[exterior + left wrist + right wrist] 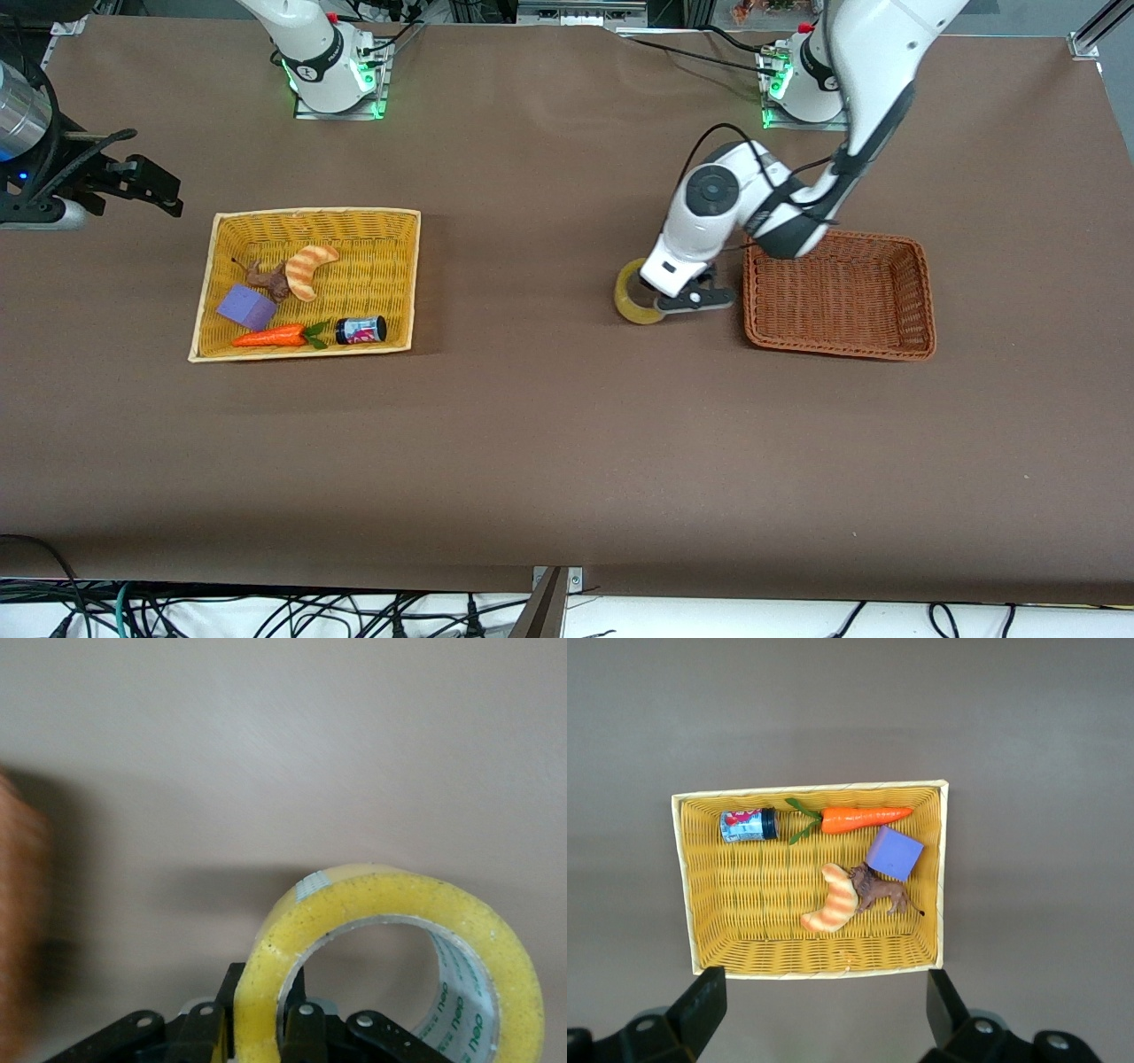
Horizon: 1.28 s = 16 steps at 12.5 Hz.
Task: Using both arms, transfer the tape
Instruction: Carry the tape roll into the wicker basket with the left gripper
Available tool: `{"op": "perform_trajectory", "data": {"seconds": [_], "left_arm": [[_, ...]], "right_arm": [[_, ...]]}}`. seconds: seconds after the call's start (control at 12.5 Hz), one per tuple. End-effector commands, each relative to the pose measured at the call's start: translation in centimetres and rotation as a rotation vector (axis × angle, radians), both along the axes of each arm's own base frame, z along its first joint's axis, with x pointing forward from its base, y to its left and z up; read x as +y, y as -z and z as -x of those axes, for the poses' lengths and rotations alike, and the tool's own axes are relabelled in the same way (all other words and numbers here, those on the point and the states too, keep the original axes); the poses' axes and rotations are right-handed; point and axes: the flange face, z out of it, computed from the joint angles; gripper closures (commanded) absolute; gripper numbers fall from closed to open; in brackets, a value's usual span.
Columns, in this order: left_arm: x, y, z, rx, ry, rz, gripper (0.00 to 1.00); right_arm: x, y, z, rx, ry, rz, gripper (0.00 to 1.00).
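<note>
On a brown tabletop (549, 443), the left hand (675, 304) is clamped across the wall of the tape (636, 293), just beside the brown basket (921, 292); the right hand (146, 186), fingers spread, waits above the yellow basket (403, 266). The roll is held flat, its hole facing up. The carry likely calls for a firm pinch and level travel.

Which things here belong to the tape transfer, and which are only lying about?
Job:
- tape, held by left gripper beside brown basket
- right gripper, open, waiting at its end of the table

Lying about:
- yellow basket
- in it: croissant toy, carrot, purple block, small can, brown animal figure
</note>
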Motion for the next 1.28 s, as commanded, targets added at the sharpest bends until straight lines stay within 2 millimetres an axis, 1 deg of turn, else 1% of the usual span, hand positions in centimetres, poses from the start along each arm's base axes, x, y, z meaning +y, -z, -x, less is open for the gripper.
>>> {"op": "perform_trajectory", "data": {"seconds": [0.0, 0.08, 0.16, 0.32, 0.4, 0.48, 0.56, 0.64, 0.72, 0.8, 0.88, 1.04, 1.2], "left_arm": [[8.3, -5.3, -1.0, 0.026, 0.161, -0.062, 1.00], [10.0, -5.8, -0.5, 0.026, 0.201, -0.081, 1.00], [11.8, -5.6, -0.5, 0.034, 0.206, -0.093, 1.00], [17.7, -4.8, -1.2, 0.051, 0.278, -0.093, 1.00], [20.8, -4.1, -1.0, 0.047, 0.321, -0.086, 1.00], [22.9, -3.4, -0.4, 0.036, 0.349, -0.081, 1.00], [24.2, -2.6, 0.2, 0.020, 0.365, -0.075, 1.00], [25.1, -1.7, 0.6, -0.003, 0.376, -0.071, 1.00], [26.2, -1.0, 0.8, -0.030, 0.398, -0.067, 1.00], [27.7, -0.5, 0.8, -0.042, 0.416, -0.065, 1.00], [29.0, -0.4, 0.7, -0.052, 0.430, -0.065, 1.00], [30.1, 0.8, 1.0, -0.075, 0.459, -0.056, 1.00], [29.7, 2.9, 1.5, -0.120, 0.498, -0.047, 1.00]], "right_arm": [[-0.1, -0.6, -0.2, -0.008, 0.020, -0.014, 0.00], [-0.6, -0.5, -0.2, -0.010, 0.030, -0.022, 0.00], [-0.7, -0.3, -0.2, -0.011, 0.031, -0.022, 0.00], [-0.6, -0.4, -0.3, -0.016, 0.030, -0.022, 0.00], [-0.6, -0.5, -0.2, -0.016, 0.030, -0.022, 0.00], [-0.6, -0.4, -0.2, -0.007, 0.030, -0.022, 0.00], [-0.6, -0.5, -0.2, -0.010, 0.030, -0.022, 0.00], [-0.6, -0.5, -0.2, -0.010, 0.028, -0.020, 0.00], [-0.5, -0.5, -0.2, -0.013, 0.027, -0.021, 0.00], [-0.5, -0.4, -0.3, -0.014, 0.027, -0.022, 0.00], [-0.5, -0.4, -0.3, -0.013, 0.027, -0.022, 0.00], [-0.3, -0.5, -0.3, -0.014, 0.022, -0.019, 0.00], [-0.4, -0.4, -0.1, -0.005, 0.022, -0.020, 0.00]]}}
